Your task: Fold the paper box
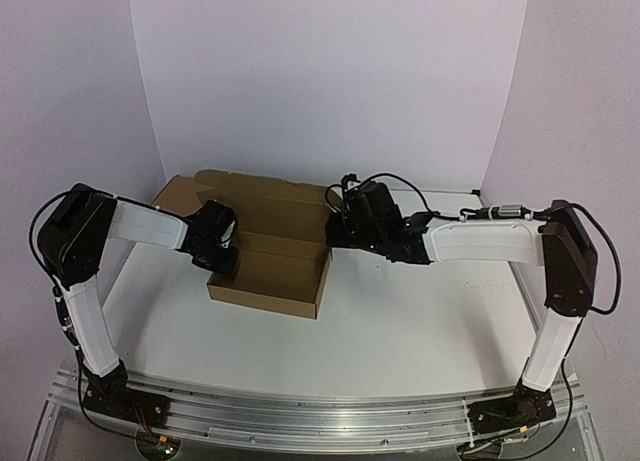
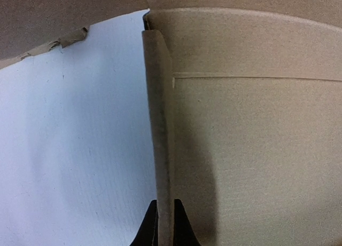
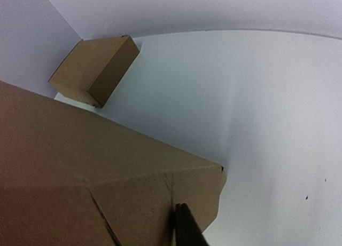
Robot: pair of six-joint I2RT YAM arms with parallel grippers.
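- Paper box (image 1: 270, 273): half-formed on the table (image 1: 420, 321), between both grippers; light, thin cardboard that creases easily, best held by its wall edges.
- Left gripper (image 2: 165, 225): pinched shut on the box's left wall.
- Right gripper (image 3: 180, 227): closed on the raised lid's right edge.

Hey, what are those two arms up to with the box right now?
Left hand shut on box wall. Right hand shut on lid's right edge. Lid open. Spare box apart, behind.
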